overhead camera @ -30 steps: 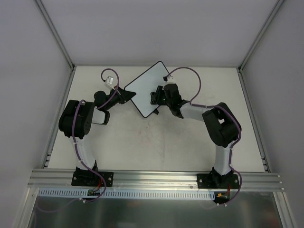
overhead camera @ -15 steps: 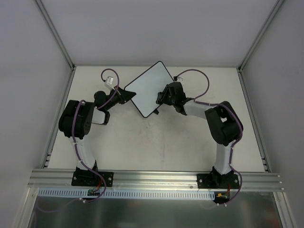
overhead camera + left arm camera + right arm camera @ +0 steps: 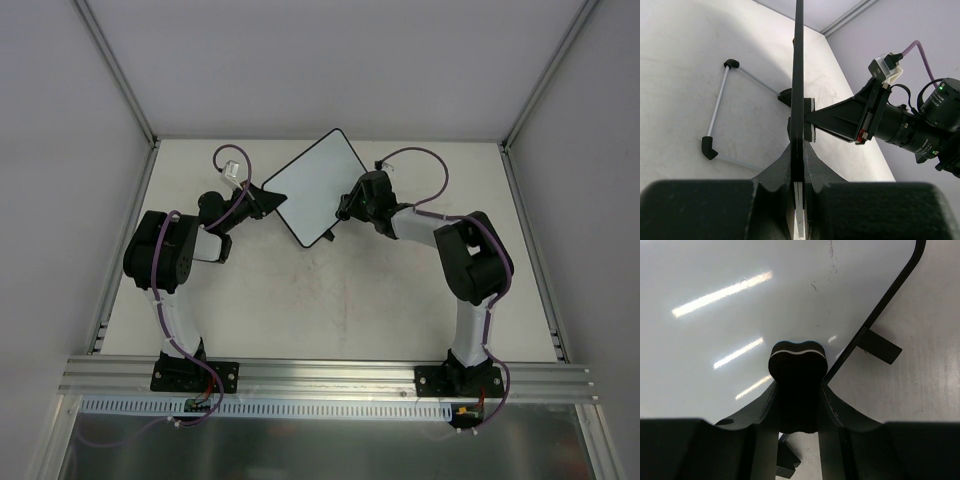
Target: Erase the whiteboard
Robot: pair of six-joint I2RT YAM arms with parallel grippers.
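The whiteboard (image 3: pixel 315 182) is held tilted above the table, a white panel with a thin black rim. My left gripper (image 3: pixel 268 198) is shut on its left corner; in the left wrist view the whiteboard (image 3: pixel 798 75) shows edge-on, clamped in the left gripper (image 3: pixel 799 172). My right gripper (image 3: pixel 347 206) sits at the board's right edge, shut on a small black eraser block (image 3: pixel 797 365). The eraser's tip rests against the white whiteboard (image 3: pixel 740 315) surface near the rim. Faint dark marks (image 3: pixel 830 249) remain near the top. Two black feet stick out from the rim.
A thin grey rod frame with black corners (image 3: pixel 720 102) shows beyond the board's back in the left wrist view. The right arm (image 3: pixel 900 122) reaches in from the other side of the board. Grey walls with metal posts (image 3: pixel 120 80) enclose the table (image 3: pixel 330 300).
My right gripper has slid the eraser a short way rightward across the board, to its right edge. The left gripper and the board have stayed put.
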